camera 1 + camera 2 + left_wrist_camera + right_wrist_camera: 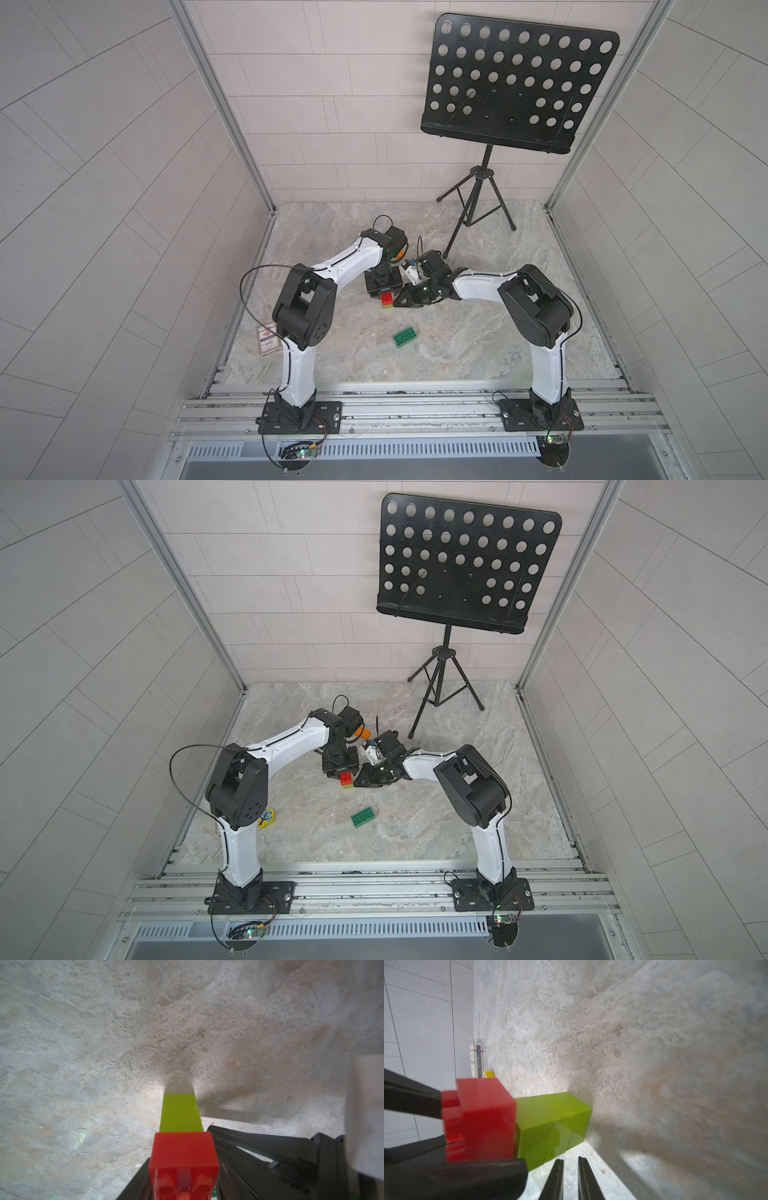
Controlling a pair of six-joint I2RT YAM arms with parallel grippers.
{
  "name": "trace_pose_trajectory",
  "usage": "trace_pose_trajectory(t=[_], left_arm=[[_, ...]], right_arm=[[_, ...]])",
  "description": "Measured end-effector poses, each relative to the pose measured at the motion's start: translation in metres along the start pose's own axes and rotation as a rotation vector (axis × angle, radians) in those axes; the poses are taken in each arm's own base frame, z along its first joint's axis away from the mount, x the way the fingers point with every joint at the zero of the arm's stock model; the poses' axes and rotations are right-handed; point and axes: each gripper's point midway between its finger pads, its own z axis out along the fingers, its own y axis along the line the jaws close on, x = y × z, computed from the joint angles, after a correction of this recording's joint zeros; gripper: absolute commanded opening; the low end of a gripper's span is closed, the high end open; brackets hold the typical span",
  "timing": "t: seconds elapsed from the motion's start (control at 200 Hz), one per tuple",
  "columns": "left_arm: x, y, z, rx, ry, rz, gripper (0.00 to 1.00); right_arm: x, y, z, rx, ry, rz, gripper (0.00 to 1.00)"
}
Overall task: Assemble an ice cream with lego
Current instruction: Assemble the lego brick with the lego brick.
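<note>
A red brick (387, 297) (345, 778) sits on a lime-green stem (387, 307) (550, 1122) that stands upright on the table's middle. My left gripper (384, 291) (184, 1180) points down over this stack, its fingers (411, 1097) either side of the red brick (184, 1151). It is open, with a thin gap on one side. My right gripper (397, 305) (571, 1167) lies low beside the stem, shut to a thin slit and empty. A dark green brick (405, 336) (363, 816) lies flat nearer the front. An orange brick (363, 732) shows behind the left wrist.
A black music stand (519, 79) stands at the back right, with one tripod leg (451, 245) reaching toward the arms. A card box (266, 340) (476, 1059) and a flat yellow piece (267, 817) lie by the left wall.
</note>
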Motion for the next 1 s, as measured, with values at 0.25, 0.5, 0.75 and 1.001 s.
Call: trace_pose_trajectory(t=[0.25,0.5,0.75,1.001], left_arm=[[-0.001,0.004,-0.003,-0.020,-0.007,0.000,0.59],[-0.006,0.014,-0.015,-0.073,-0.046,0.040,0.55],[-0.006,0.014,-0.029,-0.067,-0.075,0.066,0.55],[-0.009,0.004,-0.037,-0.028,-0.083,0.076,0.54]], right_arm=[[0.001,-0.001,0.000,0.005,0.001,0.000,0.19],[0.003,-0.005,0.000,0.022,0.007,0.005,0.19],[0.003,-0.005,0.000,0.026,0.007,0.003,0.19],[0.004,-0.006,0.000,0.029,0.013,0.004,0.19]])
